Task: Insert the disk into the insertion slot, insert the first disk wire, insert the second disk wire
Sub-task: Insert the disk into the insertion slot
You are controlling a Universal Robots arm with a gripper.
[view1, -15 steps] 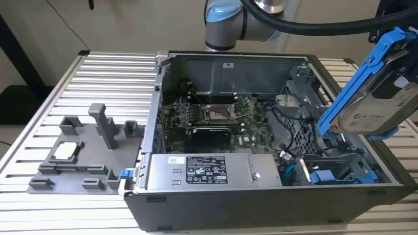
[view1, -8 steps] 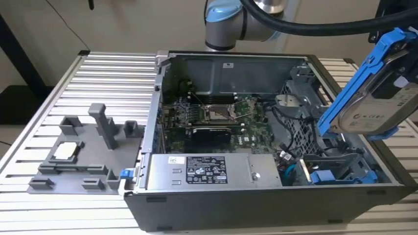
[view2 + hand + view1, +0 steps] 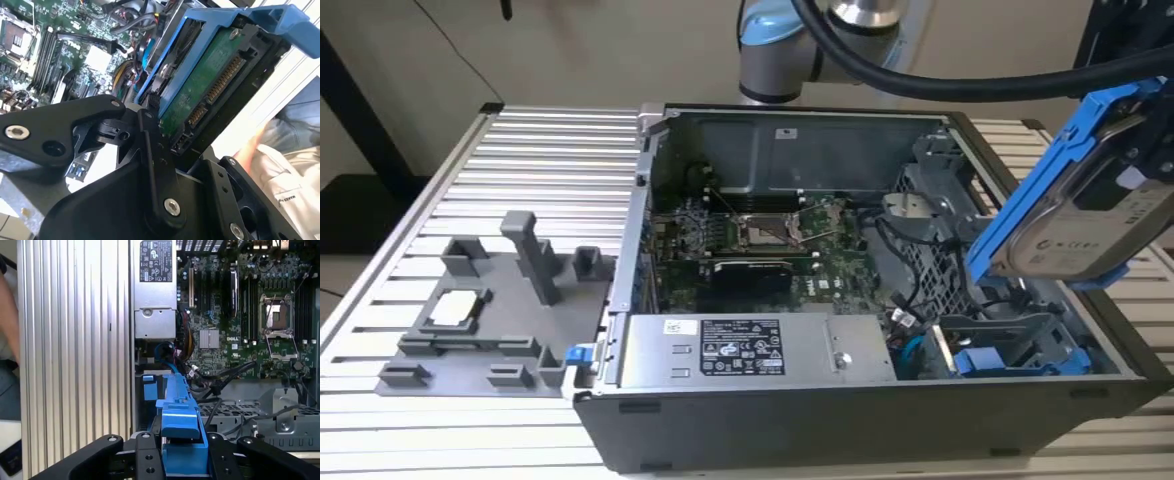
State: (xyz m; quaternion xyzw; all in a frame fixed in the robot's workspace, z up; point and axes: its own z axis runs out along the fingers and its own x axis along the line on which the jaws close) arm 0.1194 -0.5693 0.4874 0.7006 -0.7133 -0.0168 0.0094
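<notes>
The disk (image 3: 1101, 215), a silver-grey hard drive clipped in a blue carrier frame (image 3: 1047, 150), is held in the air above the open computer case (image 3: 854, 440), tilted steeply on edge at the exterior view's right. It is grasped by the end effector (image 3: 179, 444), whose black fingers (image 3: 145, 450) are clenched against either side of the carrier in the first wrist view. The insertion slot (image 3: 1003, 345), a grey bay with blue rails in the case's near corner, lies below the drive and is not yet occupied.

The grip on the carrier rather than on the drive body is judged to leave the green circuit board (image 3: 200, 85) and the connector pins (image 3: 222, 85) exposed for the wires. The steep tilt is judged to keep the drive clear of the cables and the perforated cage (image 3: 927, 270) beneath it.

The case is set on a ribbed aluminium desk (image 3: 520, 150), beside a grey moulded fixture (image 3: 480, 320). Light-coloured clothing of a person (image 3: 285, 170) is seen close by in the second wrist view.
</notes>
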